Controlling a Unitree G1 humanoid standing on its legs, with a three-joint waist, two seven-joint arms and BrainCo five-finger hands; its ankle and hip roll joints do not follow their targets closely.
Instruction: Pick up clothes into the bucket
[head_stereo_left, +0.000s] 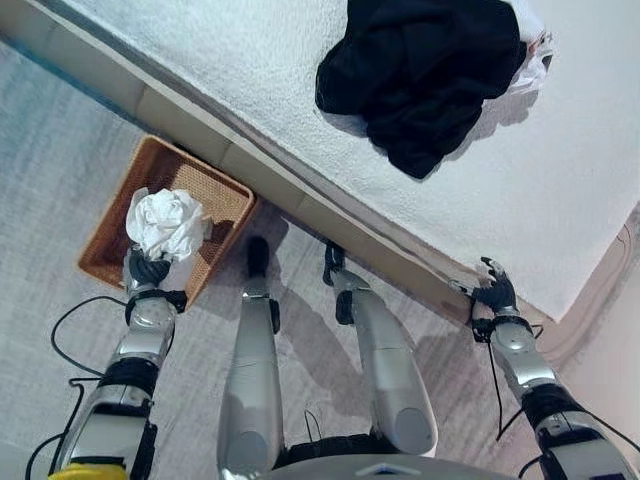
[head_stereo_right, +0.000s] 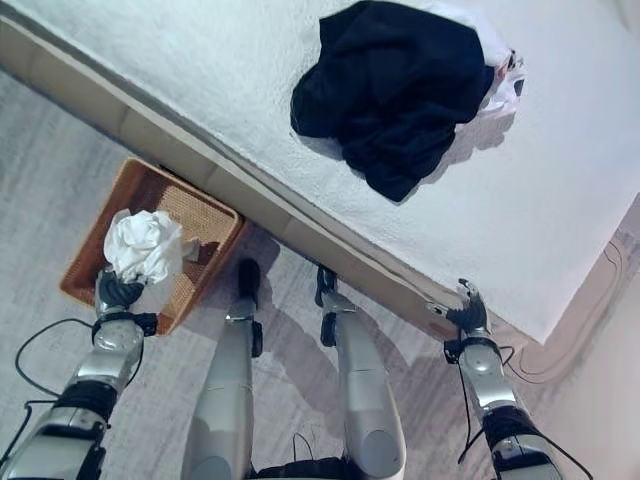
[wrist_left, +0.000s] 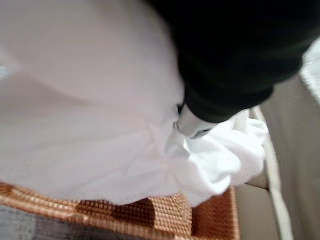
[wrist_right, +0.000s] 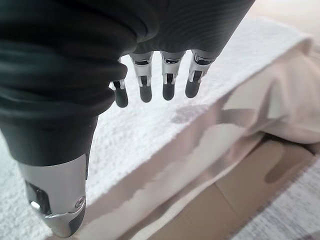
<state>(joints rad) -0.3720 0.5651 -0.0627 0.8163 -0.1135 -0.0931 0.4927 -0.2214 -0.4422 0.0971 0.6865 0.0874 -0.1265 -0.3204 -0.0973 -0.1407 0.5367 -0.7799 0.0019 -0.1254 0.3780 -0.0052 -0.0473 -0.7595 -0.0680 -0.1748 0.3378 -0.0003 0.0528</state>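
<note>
My left hand is shut on a crumpled white cloth and holds it over the near corner of a brown wicker basket on the floor. In the left wrist view the white cloth bulges past the hand's dark cover, with the basket's weave below it. A heap of black clothes lies on the white bed, with a small white garment sticking out behind it. My right hand hovers at the bed's near edge, open and holding nothing, its fingers relaxed.
The bed's long beige side runs diagonally between the basket and my right hand. The basket stands close against it on the grey floor. A pale sheet hangs over the bed's edge by the right hand.
</note>
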